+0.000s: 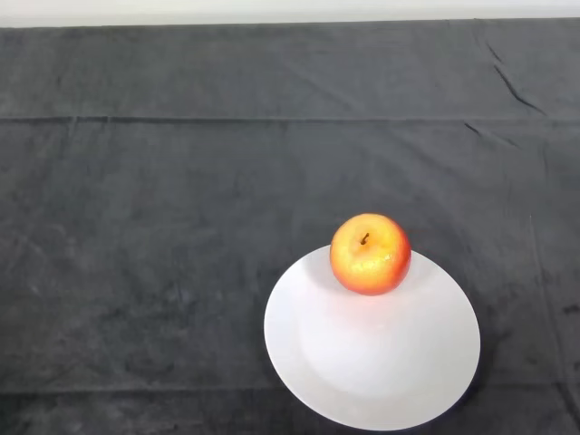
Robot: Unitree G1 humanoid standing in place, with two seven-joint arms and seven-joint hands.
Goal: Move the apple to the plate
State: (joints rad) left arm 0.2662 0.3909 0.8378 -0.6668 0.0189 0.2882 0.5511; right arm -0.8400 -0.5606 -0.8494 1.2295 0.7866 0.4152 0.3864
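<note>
Apple [370,255] sat upright on the white plate [362,372], stem pointing up w/ a slight lean to the view's right; skin red-orange w/ a yellower patch low on the side facing the camera; it rested on the plate's far rim area, a bit right of the plate's centre line, its top edge overlapping the dark cloth behind it in the view; a soft shadow fell on the plate at the apple's left and just under it. Plate was round, plain white, shallow, w/ a faint inner ring marking the well; most of its near portion was bare; it lay at the lower middle-right of the view, its near rim close to the bottom edge. Dark grey cloth [163,227] covered the table all round the plate; a straight fold line ran across it toward the far side, another lower near the bottom edge, plus a few small creases at upper right; a pale strip showed beyond the cloth's far edge. No part of the robot was in the view.
</note>
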